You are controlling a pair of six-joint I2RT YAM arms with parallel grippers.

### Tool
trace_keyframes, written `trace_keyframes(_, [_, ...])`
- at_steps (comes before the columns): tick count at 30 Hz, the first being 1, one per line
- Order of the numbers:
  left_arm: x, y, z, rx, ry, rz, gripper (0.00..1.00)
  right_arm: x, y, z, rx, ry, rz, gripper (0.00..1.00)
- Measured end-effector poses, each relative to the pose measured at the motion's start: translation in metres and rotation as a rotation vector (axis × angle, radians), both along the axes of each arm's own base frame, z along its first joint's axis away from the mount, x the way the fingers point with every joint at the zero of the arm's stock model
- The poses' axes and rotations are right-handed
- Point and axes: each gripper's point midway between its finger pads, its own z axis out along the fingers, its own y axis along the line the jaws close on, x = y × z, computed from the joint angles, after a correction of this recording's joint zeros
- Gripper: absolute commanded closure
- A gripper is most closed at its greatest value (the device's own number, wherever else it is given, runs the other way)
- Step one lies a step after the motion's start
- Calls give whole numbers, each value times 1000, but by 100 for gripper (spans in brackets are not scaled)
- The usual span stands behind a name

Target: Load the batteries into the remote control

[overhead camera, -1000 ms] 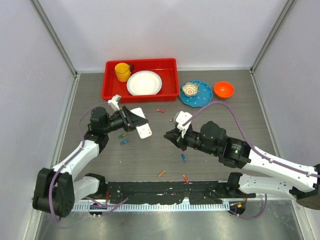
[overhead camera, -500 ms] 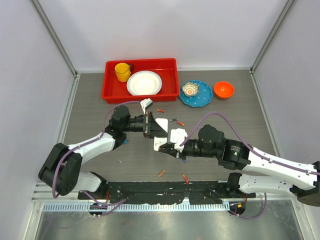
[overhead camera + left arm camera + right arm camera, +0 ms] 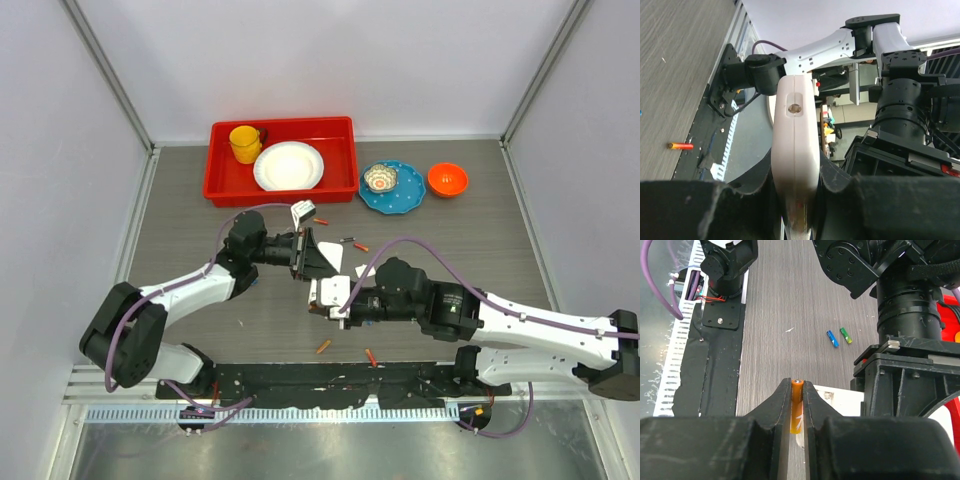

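Robot lab cell, white enclosure walls (image 3: 350,60)

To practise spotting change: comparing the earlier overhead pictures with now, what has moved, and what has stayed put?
The left gripper carried the remote control rightward toward the centre. The right gripper, shut on an orange battery, shifted left and nearer the front, ending just beside the remote. The red tray, yellow cup, white plate, blue plate and orange bowl stayed put.
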Motion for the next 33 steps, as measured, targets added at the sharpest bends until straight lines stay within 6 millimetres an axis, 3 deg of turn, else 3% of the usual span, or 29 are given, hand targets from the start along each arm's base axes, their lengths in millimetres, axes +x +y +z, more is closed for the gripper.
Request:
trace_keyframes(10, [-10,3,-15,62,5,-26,100,4,3,-3,-16,-22,-6,99])
trace_keyframes(33, [-20,4,-7,50,-36,-41,100,1,7,-10,-33,12,4,99])
